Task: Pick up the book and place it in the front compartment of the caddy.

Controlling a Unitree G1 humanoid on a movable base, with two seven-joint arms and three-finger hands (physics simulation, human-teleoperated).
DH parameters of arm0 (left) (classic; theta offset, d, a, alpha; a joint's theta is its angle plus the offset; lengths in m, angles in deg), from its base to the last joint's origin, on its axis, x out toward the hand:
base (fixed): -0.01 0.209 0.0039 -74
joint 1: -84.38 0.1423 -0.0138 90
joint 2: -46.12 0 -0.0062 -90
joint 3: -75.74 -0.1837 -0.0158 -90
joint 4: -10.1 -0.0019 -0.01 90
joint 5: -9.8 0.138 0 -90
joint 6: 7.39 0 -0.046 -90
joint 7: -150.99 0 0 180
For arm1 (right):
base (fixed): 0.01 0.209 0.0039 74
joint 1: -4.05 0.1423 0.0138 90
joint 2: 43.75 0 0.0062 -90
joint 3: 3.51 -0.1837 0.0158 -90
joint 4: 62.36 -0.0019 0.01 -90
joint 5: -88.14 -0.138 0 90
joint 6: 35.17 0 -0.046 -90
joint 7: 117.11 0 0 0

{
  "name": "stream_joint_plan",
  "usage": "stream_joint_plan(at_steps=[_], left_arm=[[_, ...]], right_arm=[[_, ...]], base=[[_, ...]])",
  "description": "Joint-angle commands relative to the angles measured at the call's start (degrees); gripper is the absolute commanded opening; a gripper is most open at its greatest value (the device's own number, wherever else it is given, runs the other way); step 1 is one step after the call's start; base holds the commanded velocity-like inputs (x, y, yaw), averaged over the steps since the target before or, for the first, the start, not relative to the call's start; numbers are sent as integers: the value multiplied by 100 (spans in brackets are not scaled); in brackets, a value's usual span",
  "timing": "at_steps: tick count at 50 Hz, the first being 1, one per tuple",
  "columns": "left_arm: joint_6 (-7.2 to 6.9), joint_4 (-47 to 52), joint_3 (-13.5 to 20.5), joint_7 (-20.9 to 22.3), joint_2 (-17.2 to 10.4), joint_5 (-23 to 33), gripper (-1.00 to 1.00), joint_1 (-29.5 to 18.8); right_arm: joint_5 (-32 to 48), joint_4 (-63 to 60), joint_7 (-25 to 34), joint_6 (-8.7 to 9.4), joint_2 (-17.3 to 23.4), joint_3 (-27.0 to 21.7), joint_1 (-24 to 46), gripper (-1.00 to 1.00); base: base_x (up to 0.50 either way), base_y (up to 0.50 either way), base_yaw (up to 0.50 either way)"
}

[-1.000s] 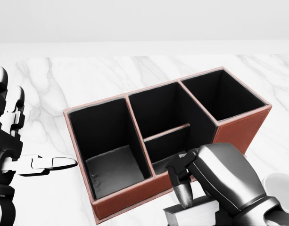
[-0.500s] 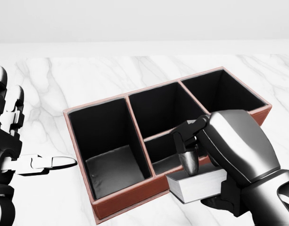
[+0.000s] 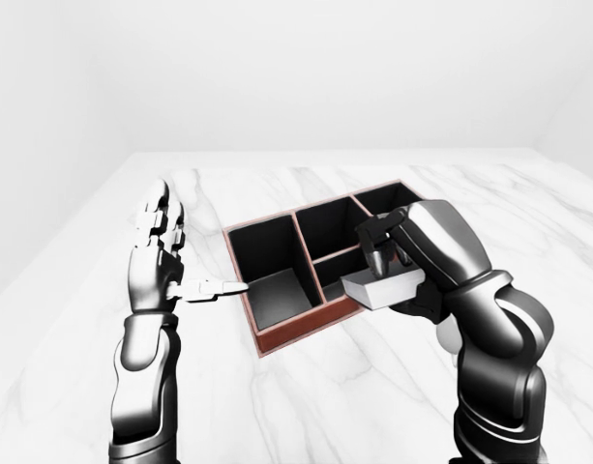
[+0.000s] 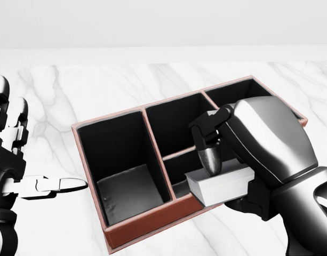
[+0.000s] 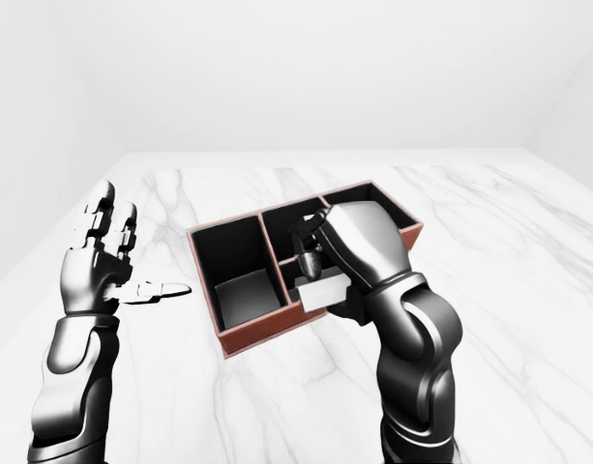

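Observation:
The caddy [image 4: 131,232] is a red-brown box with black compartments on the white marble table. It has a large compartment at the left, two small middle ones and one at the right. My right hand [image 4: 227,170] is shut on the grey book [image 4: 222,185] and holds it flat over the caddy's bottom rim, by the lower small middle compartment [image 4: 179,170]. My left hand [image 4: 24,170] is open, fingers spread, left of the caddy and apart from it. In the left-eye view the book [image 3: 378,288] hangs at the caddy's right part.
The marble table [image 4: 99,85] runs on past the caddy to the top of the head view, where a plain white wall begins. A white round thing [image 3: 449,336] shows partly behind my right forearm in the left-eye view.
My right hand has lifted the book up from the table at the bottom of the head view and carried it up over the caddy's bottom rim. The left hand has not moved.

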Motion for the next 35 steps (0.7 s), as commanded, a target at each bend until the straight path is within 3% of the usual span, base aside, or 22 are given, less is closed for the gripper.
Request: stream_joint_plan(at_steps=[1, 35], left_arm=[[0, 51, 5, 5, 1, -1, 96, 10], [0, 12, -17, 1, 10, 22, 96, 11]], right_arm=[[99, 200, -1, -1, 28, -13, 397, -100], [104, 1077, -1, -1, 71, 61, 1034, -100]], base=[[0, 0, 0], [0, 0, 0]])
